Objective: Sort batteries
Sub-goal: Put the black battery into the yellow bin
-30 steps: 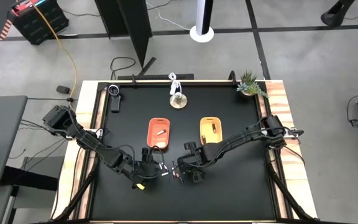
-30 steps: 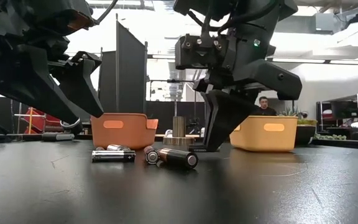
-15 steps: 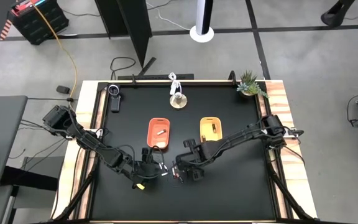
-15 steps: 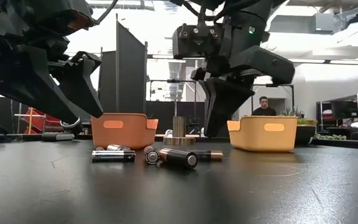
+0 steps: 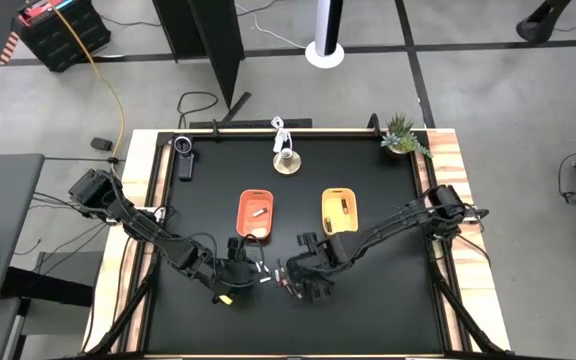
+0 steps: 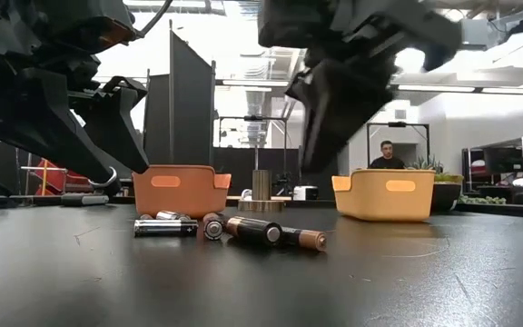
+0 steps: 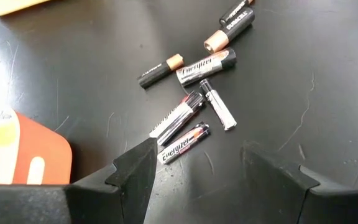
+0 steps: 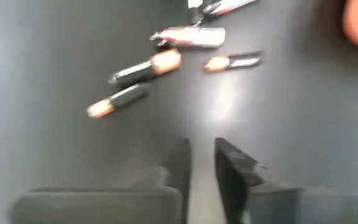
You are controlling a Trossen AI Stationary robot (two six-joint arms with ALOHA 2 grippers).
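Note:
Several small batteries (image 5: 276, 277) lie on their sides in a loose cluster on the black table (image 5: 388, 300), near its near edge. Some are silvery, some dark with coppery ends (image 6: 243, 228) (image 7: 197, 93) (image 8: 160, 62). My left gripper (image 5: 251, 272) (image 7: 197, 165) hovers open just left of the cluster, with nothing between its fingers. My right gripper (image 5: 298, 285) (image 8: 202, 158) hangs above the cluster's right side (image 6: 311, 154), its fingers shut and holding nothing. The orange tray (image 5: 255, 214) holds a pale cell. The yellow tray (image 5: 339, 209) holds a dark one.
Beyond the cluster the two trays stand side by side (image 6: 180, 189) (image 6: 389, 195). A round wooden stand (image 5: 286, 160), a small camera (image 5: 183, 150) and a potted plant (image 5: 403, 135) sit along the far edge. A person (image 6: 386, 154) is in the room behind.
My right gripper has risen from the table beside the cluster and drifted toward the near edge, staying shut. A dark, coppery-tipped cell that it hid now lies in plain view. Two dark cells have shifted slightly to the left.

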